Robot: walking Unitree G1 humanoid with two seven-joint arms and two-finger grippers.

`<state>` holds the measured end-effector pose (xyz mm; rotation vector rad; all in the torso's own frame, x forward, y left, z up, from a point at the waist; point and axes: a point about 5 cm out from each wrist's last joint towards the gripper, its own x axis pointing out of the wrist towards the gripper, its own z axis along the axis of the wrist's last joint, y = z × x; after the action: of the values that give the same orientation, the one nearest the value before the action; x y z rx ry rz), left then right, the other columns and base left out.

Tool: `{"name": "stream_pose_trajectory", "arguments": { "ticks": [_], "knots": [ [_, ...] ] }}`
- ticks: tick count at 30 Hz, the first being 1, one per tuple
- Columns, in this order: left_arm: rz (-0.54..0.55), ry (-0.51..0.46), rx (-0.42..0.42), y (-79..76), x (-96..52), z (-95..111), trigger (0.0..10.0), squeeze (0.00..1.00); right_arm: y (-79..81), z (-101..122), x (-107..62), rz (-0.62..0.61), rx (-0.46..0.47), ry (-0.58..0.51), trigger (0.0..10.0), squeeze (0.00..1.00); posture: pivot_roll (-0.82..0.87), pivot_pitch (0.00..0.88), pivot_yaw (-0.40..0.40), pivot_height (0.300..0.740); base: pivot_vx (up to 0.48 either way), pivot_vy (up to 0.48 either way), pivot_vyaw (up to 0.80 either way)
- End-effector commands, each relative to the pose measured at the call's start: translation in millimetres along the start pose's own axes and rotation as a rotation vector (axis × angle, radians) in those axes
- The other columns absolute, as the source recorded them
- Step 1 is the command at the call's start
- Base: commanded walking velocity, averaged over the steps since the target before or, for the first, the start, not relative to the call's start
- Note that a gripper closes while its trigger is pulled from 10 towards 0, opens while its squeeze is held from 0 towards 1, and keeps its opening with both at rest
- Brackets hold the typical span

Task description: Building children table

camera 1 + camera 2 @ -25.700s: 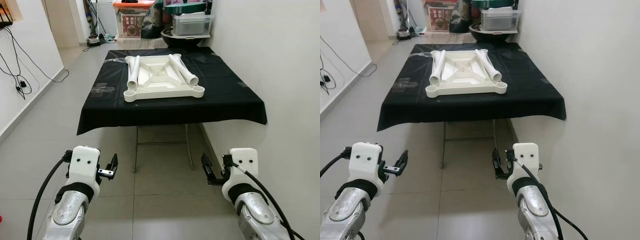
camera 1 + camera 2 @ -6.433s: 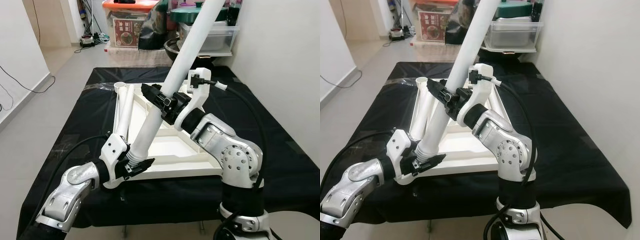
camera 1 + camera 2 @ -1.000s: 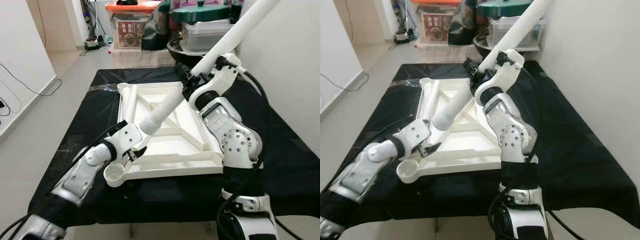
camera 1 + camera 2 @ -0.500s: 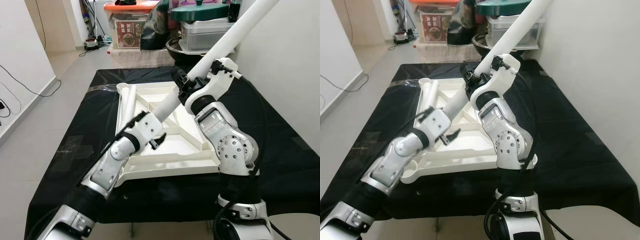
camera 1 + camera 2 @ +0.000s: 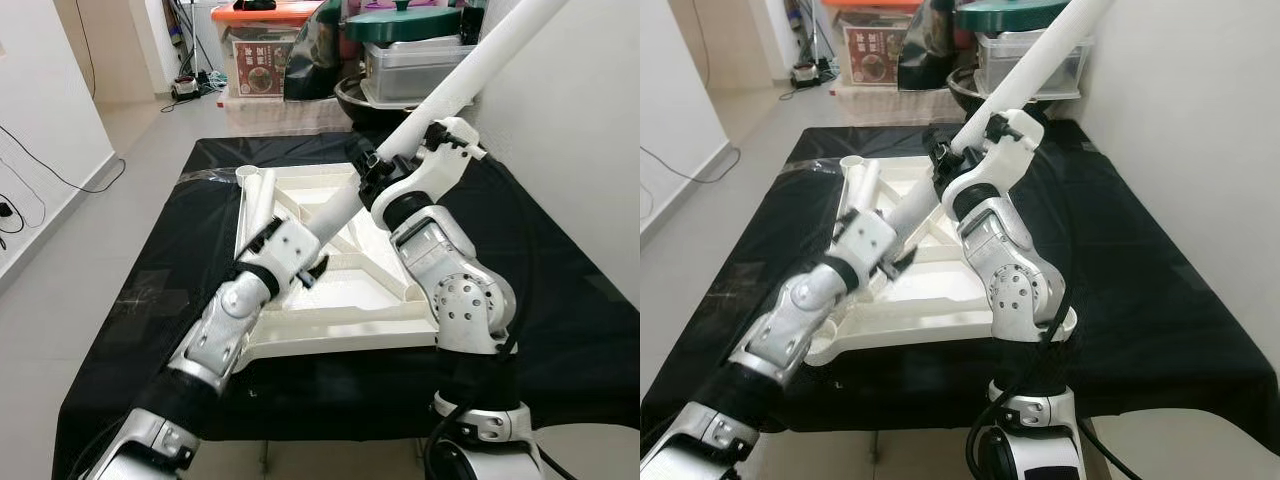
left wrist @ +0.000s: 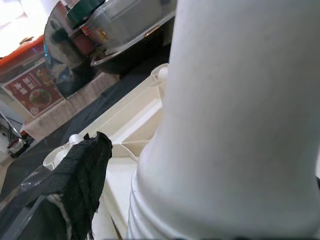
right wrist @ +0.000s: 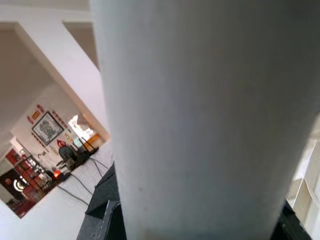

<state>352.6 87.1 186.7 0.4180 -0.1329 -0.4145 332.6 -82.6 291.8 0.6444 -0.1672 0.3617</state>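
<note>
Left eye view: the upturned white tabletop (image 5: 330,290) lies on the black-covered table (image 5: 560,330). A long white table leg (image 5: 440,105) slants over it, upper end rising toward the wall. The right gripper (image 5: 366,172) is clamped round the leg below mid-length. The left gripper (image 5: 312,268) sits at the leg's lower end, fingers either side of it, not closed on it. A second leg (image 5: 258,195) lies beyond the left gripper, along the tabletop's edge.

Left wrist view: the leg's ribbed lower end (image 6: 200,150) stands clear of one cloth-wrapped finger (image 6: 80,175); the tabletop's ribs lie behind.

Right wrist view: the leg's smooth shaft (image 7: 210,115) runs between the black fingers (image 7: 105,210).
</note>
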Motion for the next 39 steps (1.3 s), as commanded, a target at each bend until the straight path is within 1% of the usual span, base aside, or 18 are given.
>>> {"name": "stream_pose_trajectory", "arguments": {
  "ticks": [1,6,9,12,13,15,20,23,24,25,27,28,29,30,34,39],
  "knots": [
    [0.026,0.007,-0.038,2.8,5.0,2.7,10.0,0.0,19.5,-11.2,-0.6,0.091,0.03,0.055,0.0,0.0,-0.02,0.0,0.024,0.74,0.0,0.0,0.0],
    [0.013,-0.001,-0.04,1.1,6.4,4.8,10.0,0.0,19.4,-11.5,-1.3,0.094,0.025,0.055,0.0,0.0,-0.02,0.0,0.024,0.74,0.0,0.0,0.0],
    [-0.026,-0.021,0.002,-6.1,5.7,7.4,10.0,0.0,18.9,-13.5,-2.2,0.098,0.022,0.06,0.0,0.0,-0.02,0.0,0.021,0.74,0.0,0.0,0.0],
    [-0.036,-0.027,0.01,-8.2,5.6,8.2,10.0,0.0,18.8,-14.1,-2.3,0.1,0.021,0.061,0.0,0.0,-0.02,0.0,0.021,0.74,0.0,0.0,0.0],
    [-0.068,-0.033,0.047,-14.3,6.0,9.2,10.0,0.0,18.8,-15.4,-2.3,0.101,0.021,0.064,0.0,0.0,-0.02,0.0,0.019,0.74,0.0,0.0,0.0],
    [-0.1,-0.037,0.1,-21.0,5.9,9.6,10.0,0.0,18.9,-16.6,-2.1,0.101,0.022,0.067,0.0,0.0,-0.02,0.0,0.019,0.74,0.0,0.0,0.0],
    [-0.109,-0.027,0.129,-24.6,5.9,8.1,10.0,0.0,18.4,-17.7,-2.1,0.099,0.024,0.069,0.0,0.0,-0.02,0.0,0.018,0.74,0.0,0.0,0.0],
    [-0.113,-0.017,0.118,-26.0,6.3,7.4,10.0,0.0,18.1,-18.9,-2.4,0.098,0.023,0.072,0.0,0.0,-0.02,0.0,0.018,0.74,0.0,0.0,0.0],
    [-0.105,-0.014,0.105,-24.8,6.8,7.4,9.3,0.0,18.2,-19.4,-2.7,0.099,0.022,0.073,0.0,0.0,-0.02,0.0,0.018,0.74,0.0,0.0,0.0],
    [-0.105,-0.014,0.105,-24.8,6.8,7.4,9.3,0.0,18.2,-19.4,-2.7,0.099,0.022,0.073,0.0,0.0,-0.02,0.0,0.018,0.74,0.0,0.0,0.0],
    [-0.084,-0.008,0.091,-21.9,7.8,6.9,8.4,0.0,18.4,-19.8,-3.2,0.099,0.022,0.073,0.0,0.0,-0.02,0.0,0.02,0.74,0.0,0.0,0.0],
    [-0.084,-0.008,0.091,-21.9,7.8,6.9,8.4,0.0,18.4,-19.8,-3.2,0.099,0.022,0.073,0.0,0.0,-0.02,0.0,0.02,0.74,0.0,0.0,0.0],
    [-0.072,-0.006,0.088,-20.0,8.3,6.6,6.2,0.0,18.5,-19.9,-3.4,0.101,0.021,0.073,0.0,0.0,-0.02,0.0,0.02,0.74,0.0,0.0,0.0],
    [-0.065,-0.004,0.081,-18.7,8.6,6.3,0.0,0.0,18.5,-19.9,-3.5,0.102,0.02,0.073,0.0,0.0,-0.02,0.0,0.021,0.74,0.0,0.0,0.0],
    [-0.048,-0.024,0.043,-14.8,8.7,7.5,0.0,0.0,19.2,-20.4,-4.4,0.108,0.016,0.071,0.0,0.0,-0.02,0.0,0.021,0.74,0.0,0.0,0.0],
    [-0.049,-0.034,0.028,-13.8,6.8,7.3,0.0,0.0,20.2,-21.0,-5.1,0.114,0.014,0.07,0.0,0.0,-0.02,0.0,0.024,0.74,0.0,0.0,0.0]
  ]
}}
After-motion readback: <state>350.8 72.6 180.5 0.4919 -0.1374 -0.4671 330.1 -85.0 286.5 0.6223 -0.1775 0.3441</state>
